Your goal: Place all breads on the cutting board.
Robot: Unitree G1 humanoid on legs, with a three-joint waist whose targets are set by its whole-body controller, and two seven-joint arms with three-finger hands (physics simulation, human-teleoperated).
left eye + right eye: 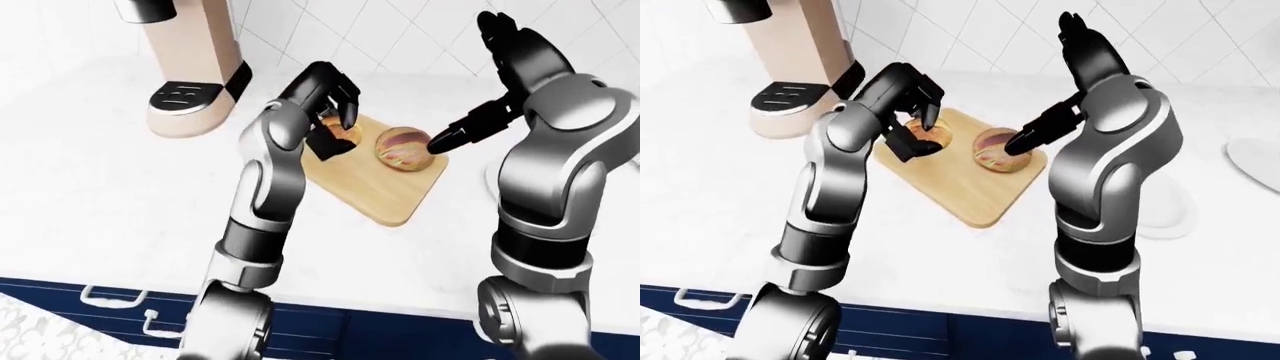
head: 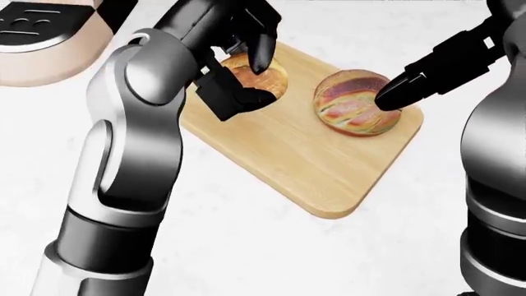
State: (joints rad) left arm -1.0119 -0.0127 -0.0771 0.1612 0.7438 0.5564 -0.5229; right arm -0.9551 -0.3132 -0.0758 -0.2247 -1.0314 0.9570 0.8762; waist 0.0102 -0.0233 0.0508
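The wooden cutting board (image 2: 306,161) lies slantwise on the white counter. A round striped loaf (image 2: 349,103) rests on its upper right corner. My left hand (image 2: 253,73) is shut on a golden bread roll (image 2: 264,79), holding it over the board's upper left corner; whether the roll touches the wood is hidden by the fingers. My right hand (image 1: 468,88) is open, its fingers spread upward, and one dark fingertip (image 2: 393,94) sits at the loaf's right edge.
A beige appliance (image 1: 190,71) stands on the counter left of the board, against the tiled wall. White plates (image 1: 1255,159) lie at the right in the right-eye view. Blue drawers (image 1: 100,309) run below the counter's edge.
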